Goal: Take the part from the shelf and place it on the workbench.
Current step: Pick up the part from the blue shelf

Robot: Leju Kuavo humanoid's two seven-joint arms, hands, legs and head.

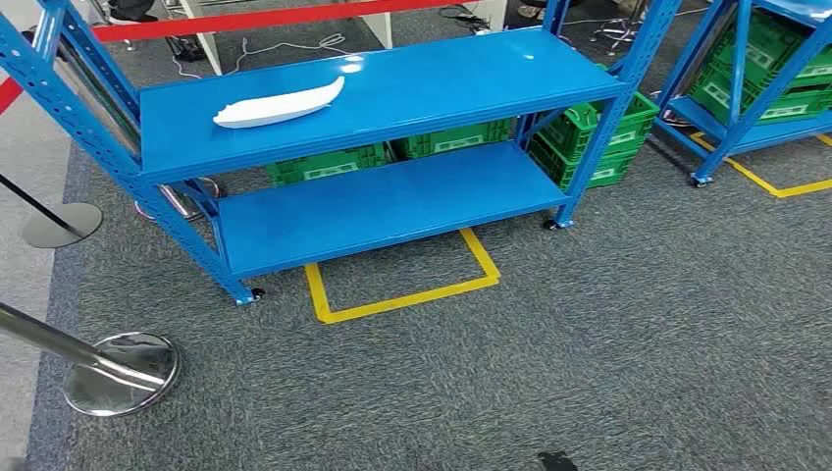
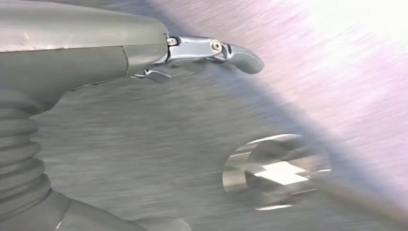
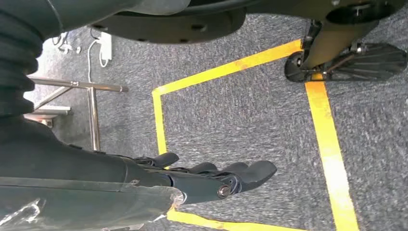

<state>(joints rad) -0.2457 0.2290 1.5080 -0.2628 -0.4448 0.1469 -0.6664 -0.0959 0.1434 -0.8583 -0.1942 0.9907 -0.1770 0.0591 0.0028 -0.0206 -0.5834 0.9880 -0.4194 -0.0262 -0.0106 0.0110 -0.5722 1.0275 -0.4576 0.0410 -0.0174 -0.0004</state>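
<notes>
A long white curved part (image 1: 280, 105) lies on the top board of a blue shelf rack (image 1: 392, 93), toward its left side. My left hand (image 2: 207, 53) hangs over the grey carpet in the blurred left wrist view, fingers straight, nothing in it. In the right wrist view my right hand (image 3: 211, 175) also hangs above the carpet with its dark fingers stretched out and holding nothing. Both hands are far from the part.
Green crates (image 1: 329, 163) sit behind the rack's lower board. A yellow taped square (image 1: 402, 285) marks the carpet in front. Two chrome stanchion bases (image 1: 123, 371) stand at left. A second blue rack (image 1: 755, 88) with green crates is at far right.
</notes>
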